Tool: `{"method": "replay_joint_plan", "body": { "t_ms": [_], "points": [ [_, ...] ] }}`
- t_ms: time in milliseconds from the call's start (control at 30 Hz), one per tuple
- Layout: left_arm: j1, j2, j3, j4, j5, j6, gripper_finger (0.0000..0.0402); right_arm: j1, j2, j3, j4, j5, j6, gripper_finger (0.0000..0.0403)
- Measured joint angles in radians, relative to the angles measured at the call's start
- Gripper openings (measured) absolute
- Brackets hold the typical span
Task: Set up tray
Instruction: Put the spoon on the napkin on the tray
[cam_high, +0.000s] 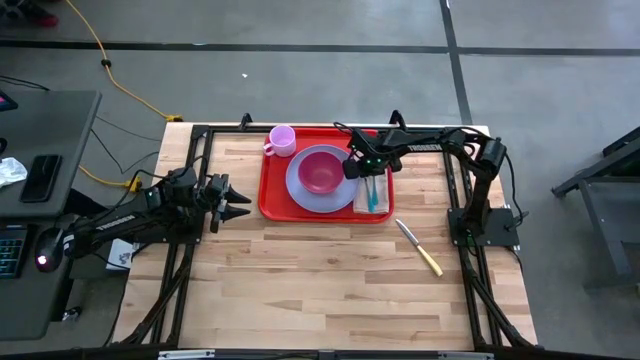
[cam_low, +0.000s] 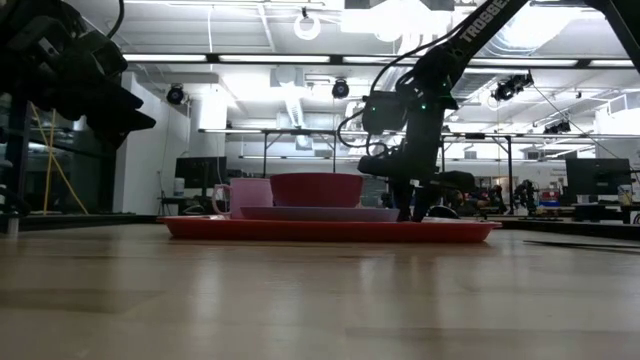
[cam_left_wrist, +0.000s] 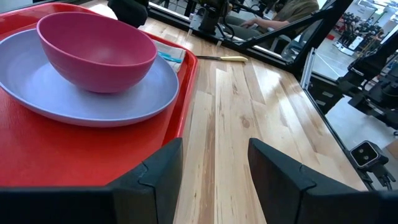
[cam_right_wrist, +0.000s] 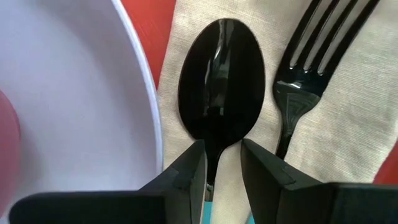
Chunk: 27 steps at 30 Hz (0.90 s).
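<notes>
While both arms reach over the wooden table, the scene reads as follows.

Tray: the tray (cam_high: 272, 190) is flat red plastic, rectangular with rounded corners and a low rim; it lies at upper centre of the high view.
Tray contents: a lavender plate (cam_high: 300, 189) carrying a magenta bowl (cam_high: 321, 171), a pink mug (cam_high: 281, 140) at the tray's upper left corner, and a beige napkin (cam_right_wrist: 348, 134) bearing a black spoon (cam_right_wrist: 221, 81) and black fork (cam_right_wrist: 309, 74) side by side.
Right gripper: the right gripper (cam_right_wrist: 222, 167) sits low over the napkin, fingers slightly apart on either side of the spoon's neck.
Left gripper: the left gripper (cam_left_wrist: 214, 171) waits left of the tray, fingers apart, empty.
Table: a knife (cam_high: 419, 247) lies lower right of the tray.
</notes>
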Motion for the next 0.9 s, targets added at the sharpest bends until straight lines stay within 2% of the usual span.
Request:
{"method": "replay_joint_plan", "body": {
  "t_ms": [400, 900],
  "points": [
    [0.0, 0.0, 0.0, 0.0, 0.0, 0.0, 0.0211, -0.001, 0.0, 0.0, 0.0, 0.019, 0.004, 0.0082],
    [0.0, 0.0, 0.0, 0.0, 0.0, 0.0, 0.0211, 0.001, 0.0, 0.0, 0.001, -0.053, -0.019, 0.0082]
  ]
}}
